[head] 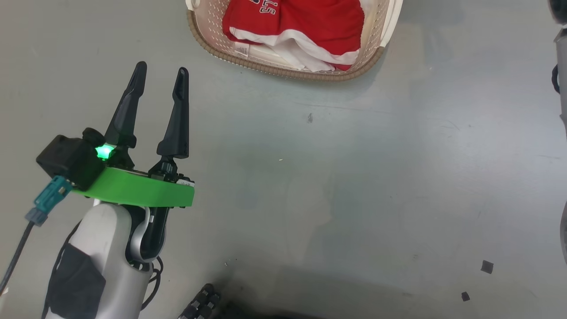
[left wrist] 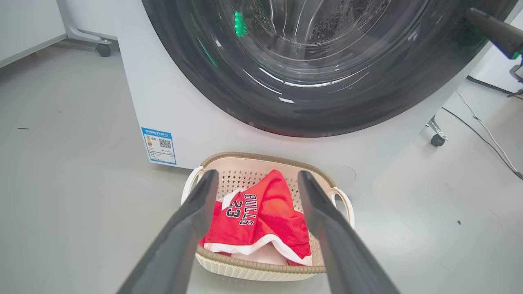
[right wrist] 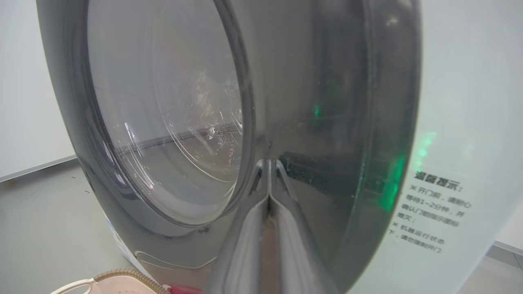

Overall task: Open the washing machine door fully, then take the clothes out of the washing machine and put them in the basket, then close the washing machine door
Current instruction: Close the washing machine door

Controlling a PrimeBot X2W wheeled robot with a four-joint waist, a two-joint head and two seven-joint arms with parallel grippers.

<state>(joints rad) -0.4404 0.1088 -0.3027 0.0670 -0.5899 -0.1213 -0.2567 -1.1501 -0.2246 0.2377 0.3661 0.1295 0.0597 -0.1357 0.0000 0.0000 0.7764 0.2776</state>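
Looks nearly finished, with clothes [head: 305,26] heaped in the basket [head: 283,71] at top centre of the head view, door [right wrist: 327,122] seemingly shut against the washing machine [left wrist: 171,94], right gripper [right wrist: 269,163] closed on nothing at its black rim mid-frame, and left gripper [head: 161,67] spread open, empty, lower left.
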